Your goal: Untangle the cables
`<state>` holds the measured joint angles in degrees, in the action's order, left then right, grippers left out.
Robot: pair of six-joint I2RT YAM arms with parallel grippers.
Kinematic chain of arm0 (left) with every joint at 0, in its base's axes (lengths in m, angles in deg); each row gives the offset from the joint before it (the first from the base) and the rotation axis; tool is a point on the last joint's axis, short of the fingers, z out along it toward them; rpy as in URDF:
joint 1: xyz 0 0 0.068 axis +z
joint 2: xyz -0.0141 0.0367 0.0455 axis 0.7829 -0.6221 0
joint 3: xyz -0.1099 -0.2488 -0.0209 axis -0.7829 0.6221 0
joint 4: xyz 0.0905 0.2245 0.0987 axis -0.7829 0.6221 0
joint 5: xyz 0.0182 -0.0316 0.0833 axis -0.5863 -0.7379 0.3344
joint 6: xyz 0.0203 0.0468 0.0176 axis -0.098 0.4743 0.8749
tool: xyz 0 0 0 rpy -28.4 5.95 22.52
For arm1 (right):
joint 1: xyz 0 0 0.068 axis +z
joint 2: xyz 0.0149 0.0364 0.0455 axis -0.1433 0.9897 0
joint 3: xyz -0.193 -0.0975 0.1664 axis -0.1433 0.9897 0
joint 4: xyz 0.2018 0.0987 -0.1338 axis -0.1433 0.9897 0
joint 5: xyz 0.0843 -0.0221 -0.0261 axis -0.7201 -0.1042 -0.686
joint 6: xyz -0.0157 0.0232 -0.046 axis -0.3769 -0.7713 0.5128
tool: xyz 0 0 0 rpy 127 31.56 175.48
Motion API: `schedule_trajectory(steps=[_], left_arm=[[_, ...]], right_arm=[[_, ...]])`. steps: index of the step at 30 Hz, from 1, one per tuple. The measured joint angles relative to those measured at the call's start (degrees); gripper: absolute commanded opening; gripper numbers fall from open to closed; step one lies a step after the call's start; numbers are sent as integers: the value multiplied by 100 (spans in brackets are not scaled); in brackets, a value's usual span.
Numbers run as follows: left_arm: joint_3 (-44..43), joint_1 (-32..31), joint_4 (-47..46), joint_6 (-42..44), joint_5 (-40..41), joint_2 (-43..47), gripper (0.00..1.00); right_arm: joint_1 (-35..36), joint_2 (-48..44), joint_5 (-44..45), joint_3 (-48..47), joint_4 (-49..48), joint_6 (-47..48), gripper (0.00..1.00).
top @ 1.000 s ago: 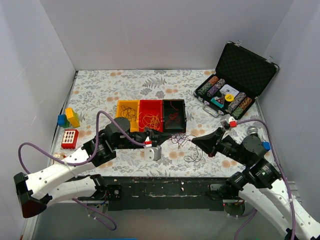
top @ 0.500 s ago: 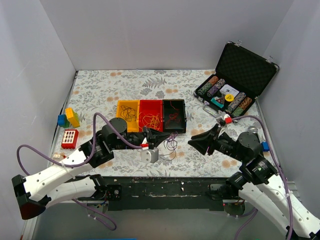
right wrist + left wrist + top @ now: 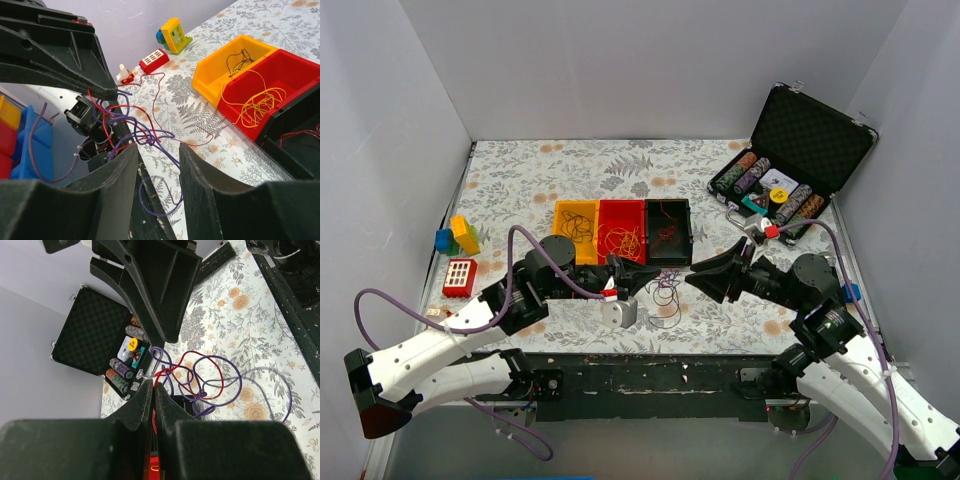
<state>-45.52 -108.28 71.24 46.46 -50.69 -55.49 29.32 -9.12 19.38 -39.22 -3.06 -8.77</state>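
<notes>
The left gripper point(image 3: 153, 386) clamps the tangled cables point(image 3: 196, 390); the right gripper point(image 3: 157, 150), jaws parted at the tangle, should next close on one strand.

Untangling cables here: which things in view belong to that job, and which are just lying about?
Job: tangled cables, red and purple; left gripper, shut on them; right gripper, open beside them; three bins holding loose cables.
Lying about: poker chip case; building blocks; red toy brick.
</notes>
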Motion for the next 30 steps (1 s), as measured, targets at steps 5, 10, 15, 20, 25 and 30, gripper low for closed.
schedule_trajectory(steps=[5,10,15,20,25,30], left_arm=[[0,0,0,50,-35,0,0],[0,-7,2,96,-39,-7,0],[0,-11,2,125,-42,-11,0],[0,-11,2,155,-44,-11,0],[0,-11,2,157,-44,-11,0],[0,-22,2,157,-42,-11,0]], right_arm=[[0,275,-85,2,-452,-179,47],[0,509,-236,17,-846,-415,43],[0,577,-476,101,-990,-472,36],[0,612,-658,105,-992,-450,30],[0,695,-748,116,-1005,-474,19],[0,726,-767,118,-1005,-518,3]])
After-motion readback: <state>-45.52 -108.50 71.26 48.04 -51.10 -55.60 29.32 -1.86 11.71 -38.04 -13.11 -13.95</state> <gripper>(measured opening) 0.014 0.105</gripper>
